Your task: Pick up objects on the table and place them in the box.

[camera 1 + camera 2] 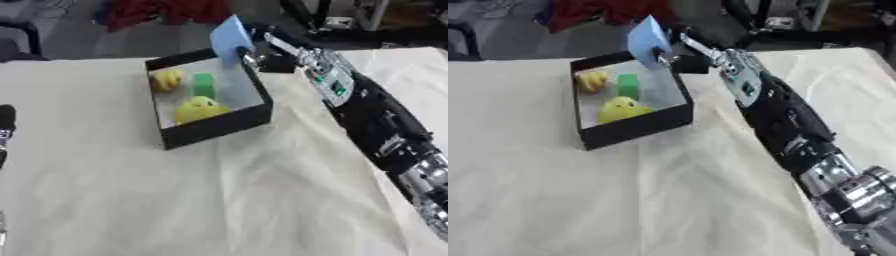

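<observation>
Now the right robot hand (pixel 256 56) releases a blue block (pixel 231 38) above the far right corner of the black box (pixel 214 129) on the counter (pixel 219 200), and it should, I'd say, have shifted left over the open middle before letting go.

A cream cloth (pixel 175 200) is covering the desk, looking matt and soft, with shallow creases running across it. The box (pixel 214 129) is showing matt black walls, like card, and a pale, dull floor. The blue piece (pixel 230 37) is looking flat, matt and foam-like. The right arm (pixel 785 120) is wearing matt black casing, while its joint (pixel 850 190) near the lower corner is gleaming like polished silver metal.
</observation>
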Motion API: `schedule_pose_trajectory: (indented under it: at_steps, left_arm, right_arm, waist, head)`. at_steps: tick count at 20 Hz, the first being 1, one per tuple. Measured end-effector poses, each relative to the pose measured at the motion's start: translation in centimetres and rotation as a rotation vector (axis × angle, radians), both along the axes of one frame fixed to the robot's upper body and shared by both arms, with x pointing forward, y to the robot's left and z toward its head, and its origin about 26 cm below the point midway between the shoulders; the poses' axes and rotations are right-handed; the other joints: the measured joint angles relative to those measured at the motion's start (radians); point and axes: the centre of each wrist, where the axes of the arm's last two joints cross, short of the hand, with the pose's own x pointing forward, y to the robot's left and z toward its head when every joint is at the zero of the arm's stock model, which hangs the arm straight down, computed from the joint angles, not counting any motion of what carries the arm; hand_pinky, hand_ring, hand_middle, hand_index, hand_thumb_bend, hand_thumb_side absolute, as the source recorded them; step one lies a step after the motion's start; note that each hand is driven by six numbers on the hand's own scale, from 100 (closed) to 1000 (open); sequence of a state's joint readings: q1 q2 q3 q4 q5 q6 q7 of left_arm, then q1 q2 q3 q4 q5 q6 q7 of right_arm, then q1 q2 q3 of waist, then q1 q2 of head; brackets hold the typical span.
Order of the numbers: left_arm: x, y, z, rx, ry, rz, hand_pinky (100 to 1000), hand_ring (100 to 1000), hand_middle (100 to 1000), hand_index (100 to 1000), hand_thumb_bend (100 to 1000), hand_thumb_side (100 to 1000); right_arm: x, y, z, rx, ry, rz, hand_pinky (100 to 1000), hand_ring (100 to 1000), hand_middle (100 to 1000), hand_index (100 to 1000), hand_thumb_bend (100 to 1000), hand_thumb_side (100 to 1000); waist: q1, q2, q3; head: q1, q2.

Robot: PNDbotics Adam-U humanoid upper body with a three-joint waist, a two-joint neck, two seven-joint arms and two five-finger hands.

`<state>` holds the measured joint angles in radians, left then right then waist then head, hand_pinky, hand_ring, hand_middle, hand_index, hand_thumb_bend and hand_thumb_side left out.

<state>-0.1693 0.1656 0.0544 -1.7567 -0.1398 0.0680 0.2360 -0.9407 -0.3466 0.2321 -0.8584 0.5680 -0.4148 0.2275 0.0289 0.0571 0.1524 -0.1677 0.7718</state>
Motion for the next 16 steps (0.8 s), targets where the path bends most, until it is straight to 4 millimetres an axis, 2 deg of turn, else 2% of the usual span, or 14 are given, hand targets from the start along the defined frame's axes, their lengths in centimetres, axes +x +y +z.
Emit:
schedule_pose_trajectory:
  at_steps: [3,6,7,9,11,13,15,16]
  left_arm:
    - [0.0,0.0,0.0,0.000,0.000,0.000,663,569,589,808,794,690]
    - [0.0,0.0,0.0,0.000,0.000,0.000,663,569,589,808,794,690]
    - [0.0,0.0,0.0,0.000,0.000,0.000,663,569,589,808,794,690]
    - [0.0,0.0,0.0,0.000,0.000,0.001,663,568,589,808,794,690]
    - [0.0,0.0,0.0,0.000,0.000,0.001,663,568,589,808,795,689]
    - [0.0,0.0,0.0,0.000,0.000,0.001,663,568,588,808,796,689]
    - [0.0,0.0,0.0,0.000,0.000,0.002,663,567,588,808,796,689]
    - [0.0,0.0,0.0,0.000,0.000,0.002,663,567,588,808,796,689]
  right_arm:
    - [-0.2,0.6,0.5,-0.029,0.010,0.048,958,902,1000,1000,100,949]
    - [-0.3,1.0,0.8,-0.081,0.034,0.096,982,935,1000,1000,100,878]
    - [-0.3,1.2,0.9,-0.101,0.042,0.113,993,954,1000,1000,137,768]
    - [-0.4,1.4,1.0,-0.153,0.060,0.144,1000,969,1000,1000,136,634]
    - [-0.5,1.5,1.1,-0.209,0.079,0.166,1000,979,1000,1000,100,407]
    - [-0.5,1.5,1.1,-0.259,0.096,0.175,1000,985,1000,1000,100,220]
    - [-0.6,1.4,0.9,-0.301,0.116,0.177,1000,986,1000,1000,100,100]
    - [-0.6,1.4,0.8,-0.318,0.122,0.176,1000,987,1000,1000,100,100]
  waist:
    - [0.000,0.000,-0.001]
    - [0.000,0.000,-0.001]
    - [0.000,0.000,-0.001]
    - [0.000,0.000,-0.001]
    - [0.000,0.000,-0.002]
    - [0.000,0.000,-0.002]
    - [0.000,0.000,-0.002]
    - [0.000,0.000,-0.003]
  head:
    - [0.000,0.000]
    - [0.000,0.000]
    - [0.000,0.000]
    - [0.000,0.000]
    - [0.000,0.000]
    - [0.000,0.000]
    - [0.000,0.000]
    - [0.000,0.000]
